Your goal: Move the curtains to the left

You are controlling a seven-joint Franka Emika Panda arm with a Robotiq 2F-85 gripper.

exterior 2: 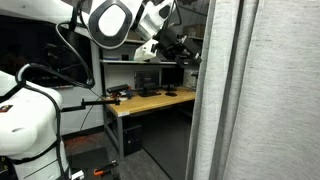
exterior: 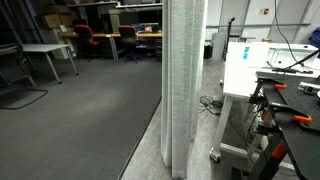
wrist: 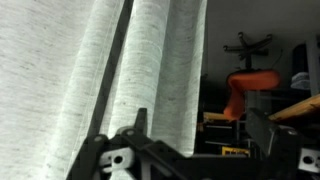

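The curtains (exterior: pixel 185 80) hang as tall whitish-grey pleated folds in the middle of an exterior view. They fill the right side of an exterior view (exterior 2: pixel 260 90). In the wrist view the curtains (wrist: pixel 150 60) cover the left half, with their free edge near the middle. My gripper (wrist: pixel 200 130) is open. Its left finger lies in front of the fabric and its right finger is over the dark gap beside it. In an exterior view the gripper (exterior 2: pixel 185 48) is high up, right at the curtain's edge. I cannot tell whether it touches the fabric.
A white boxy cart (exterior: pixel 245 70) stands right of the curtains, with black-and-orange clamps (exterior: pixel 285 115) beside it. A wooden desk (exterior 2: pixel 150 100) with monitors stands behind the arm. An orange chair (wrist: pixel 250 85) shows past the curtain edge. Grey carpet (exterior: pixel 80 110) lies open to the left.
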